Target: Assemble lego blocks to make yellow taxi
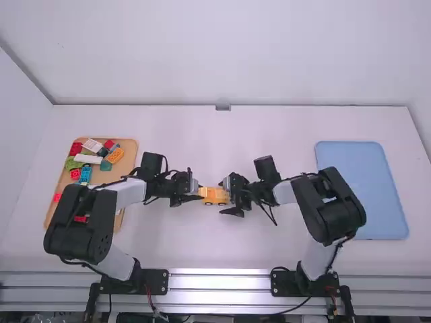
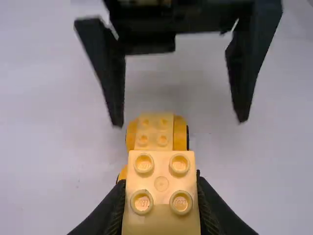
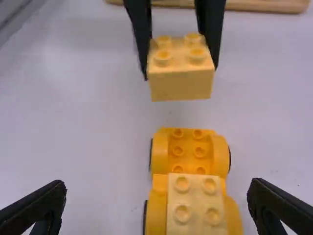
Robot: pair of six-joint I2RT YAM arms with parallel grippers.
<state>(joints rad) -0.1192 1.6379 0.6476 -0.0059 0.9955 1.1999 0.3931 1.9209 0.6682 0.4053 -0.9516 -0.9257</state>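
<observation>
Car base (image 3: 190,152) lies lengthwise left-to-right. Left gripper (image 1: 199,193) grasps yellow block (image 3: 180,81) by its left end; right gripper (image 1: 225,197), spread, its right.

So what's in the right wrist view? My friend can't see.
The left gripper holds a pale yellow two-by-two block near a darker yellow wheeled base with another pale block on one end. The right gripper is open.

Bright, soft shadows, glare on rail (image 1: 219,282)
</observation>
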